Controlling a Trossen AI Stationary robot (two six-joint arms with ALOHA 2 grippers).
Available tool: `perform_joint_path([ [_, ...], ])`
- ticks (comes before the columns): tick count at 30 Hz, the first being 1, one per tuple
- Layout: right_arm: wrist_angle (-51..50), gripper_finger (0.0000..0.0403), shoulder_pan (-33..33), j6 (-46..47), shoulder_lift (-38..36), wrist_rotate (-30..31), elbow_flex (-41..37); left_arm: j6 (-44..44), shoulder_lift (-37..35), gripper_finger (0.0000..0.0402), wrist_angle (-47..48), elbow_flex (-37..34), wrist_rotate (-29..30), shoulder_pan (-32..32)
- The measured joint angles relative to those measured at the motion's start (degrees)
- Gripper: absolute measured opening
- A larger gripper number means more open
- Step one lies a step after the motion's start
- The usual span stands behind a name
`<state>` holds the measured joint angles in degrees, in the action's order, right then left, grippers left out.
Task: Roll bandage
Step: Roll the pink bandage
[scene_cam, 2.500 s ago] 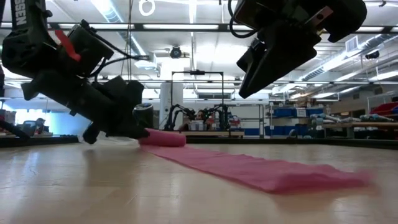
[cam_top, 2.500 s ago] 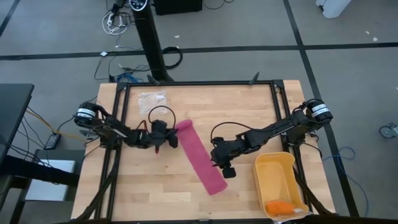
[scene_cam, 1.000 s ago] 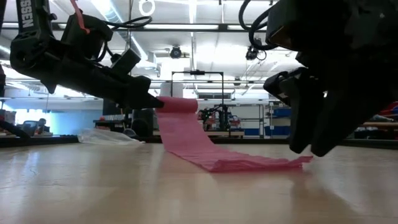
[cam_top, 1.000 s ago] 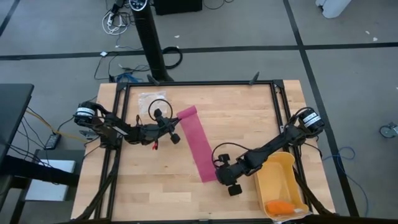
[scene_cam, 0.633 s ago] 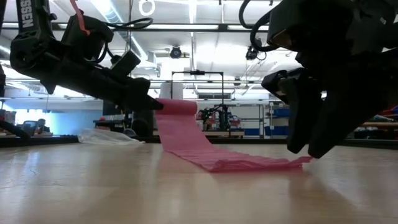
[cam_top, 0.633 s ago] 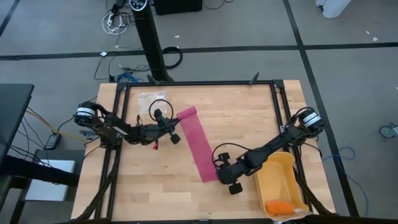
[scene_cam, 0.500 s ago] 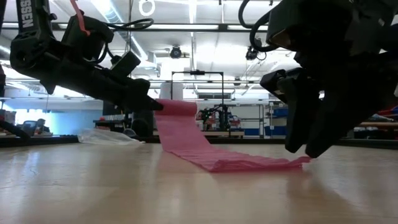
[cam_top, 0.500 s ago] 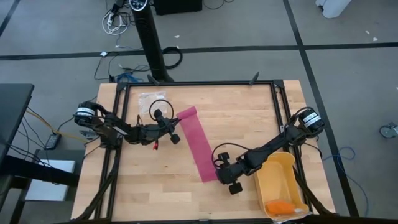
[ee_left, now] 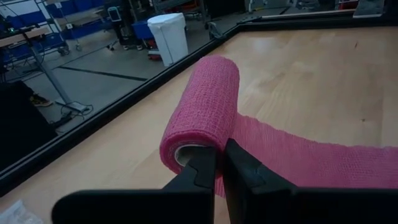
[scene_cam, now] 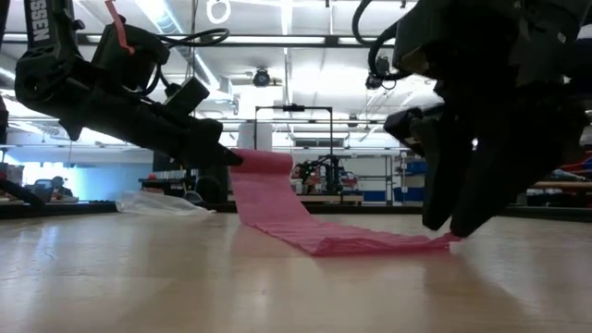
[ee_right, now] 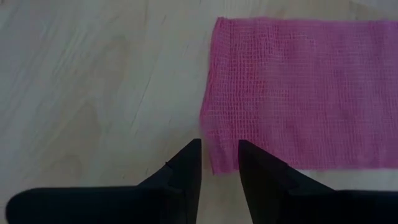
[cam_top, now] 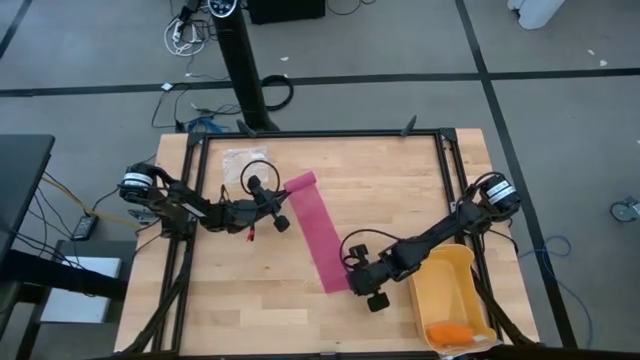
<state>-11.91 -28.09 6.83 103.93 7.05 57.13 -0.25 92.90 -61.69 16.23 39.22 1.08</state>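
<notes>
left tool [ee_left: 217,163] pinched on the rolled end of the bandage [cam_top: 318,236], fingers nearly together at the roll's open core. low view shows that end held up off the table [cam_top: 400,190], roll sitting at the back-left part of the strip. rest of the bandage runs diagonally down across the table mid, flat pink band, free end near the right tool [ee_right: 216,162].

right tool low at the free end, fingers [ee_right: 184,163] a narrow gap apart, straddling the corner of the strip's edge. can't tell if they touch the fabric, not clamped on it. low view: tool tip right at the strip's end on the table.

clear plastic bag [cam_top: 244,158] at back-left of table, apart from the roll. yellow bin [cam_top: 452,263] at front-right w/ 1 orange object [cam_top: 446,331] inside.
</notes>
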Motion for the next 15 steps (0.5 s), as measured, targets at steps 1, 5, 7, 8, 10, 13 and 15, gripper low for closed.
perform_joint_path([
  [1, -0.2, 0.0105, 0.0, 0.0, 0.3, -0.8, 0.0, 0.0, 0.0, 0.0016, 0.1, 0.0, 0.0, 0.0],
  [5, 2.0, 0.0105, 0.4, 0.0, 1.8, -2.0, 0.1, -0.1, 0.0, 0.0016, 0.6, 0.0, -0.1, -0.2],
  [7, 2.2, 0.0104, 0.4, 0.0, 1.9, -1.5, 0.1, -0.1, 0.0, 0.0016, 0.6, 0.0, -0.1, -0.3],
  [8, 2.2, 0.0102, 0.4, 0.0, 1.9, -1.2, 0.1, -0.1, 0.0, 0.0016, 0.6, 0.0, -0.1, -0.3],
  [10, 2.0, 0.0091, 0.4, 0.0, 1.9, -1.1, 0.0, -0.2, 0.0, 0.0016, 0.5, 0.0, -0.1, -0.4],
  [13, 1.8, 0.0050, 0.4, -0.2, 1.9, -0.6, 0.0, -0.2, 0.0, 0.0016, 0.4, 0.0, -0.2, -0.3],
  [15, 1.7, 0.0016, 0.4, -1.0, 1.8, 1.0, 0.0, -0.2, 0.0, 0.0016, 0.4, 0.0, -0.2, -0.4],
])
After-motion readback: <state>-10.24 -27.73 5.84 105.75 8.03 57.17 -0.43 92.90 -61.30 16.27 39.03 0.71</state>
